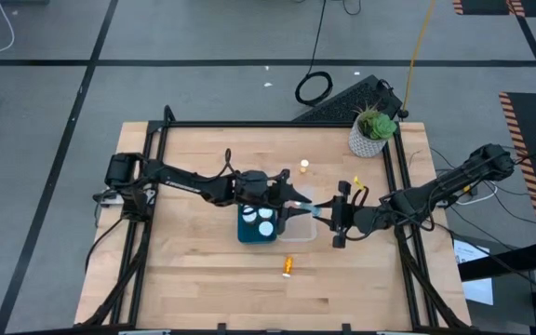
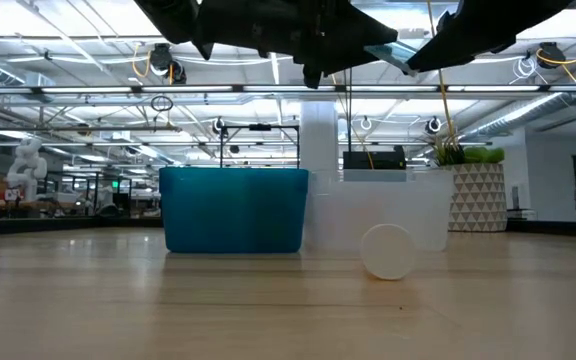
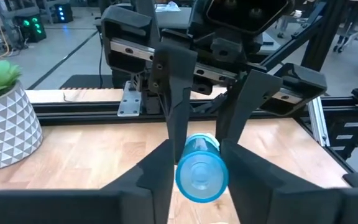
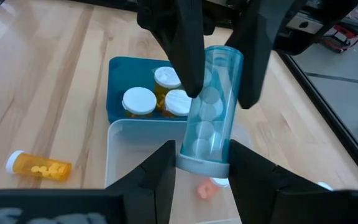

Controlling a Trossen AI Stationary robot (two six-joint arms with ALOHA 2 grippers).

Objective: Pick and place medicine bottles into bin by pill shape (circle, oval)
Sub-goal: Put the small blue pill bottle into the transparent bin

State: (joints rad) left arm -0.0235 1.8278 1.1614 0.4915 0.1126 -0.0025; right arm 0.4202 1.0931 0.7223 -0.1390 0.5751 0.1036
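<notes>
Held between both grippers, right in front of the two wrist cameras, is a slim translucent teal pill bottle (image 4: 209, 112) with round white pills showing through its wall. The right gripper (image 4: 201, 163) has its dark fingers (image 4: 157, 171) pressed against the bottle's lower end, and the left gripper (image 3: 199, 163) clamps the other end; each wrist view shows the opposite arm's fingers closed on the same bottle. From above, the bottle (image 1: 307, 207) hangs over the clear plastic bin at mid-table.

Below it, the right wrist view looks into a solid teal rectangular bin (image 4: 118, 94) holding three white-capped bottles (image 4: 139, 101), and into a clear plastic bin (image 4: 115, 152) just beside it with a small pink item inside that is too cut off to identify. That view also shows an amber bottle lying on its side (image 4: 39, 167) on the bare wooden tabletop (image 1: 194, 270), well apart from the bins.

The overhead view shows a small amber bottle standing upright (image 1: 303, 167) behind the bins and a potted green plant in a white patterned pot (image 1: 373, 133) at the far right corner. The low view shows just the white round cap (image 2: 387, 251) of the fallen bottle. Open wood surrounds the bins on every side, bounded by a black metal frame (image 1: 277, 124).
</notes>
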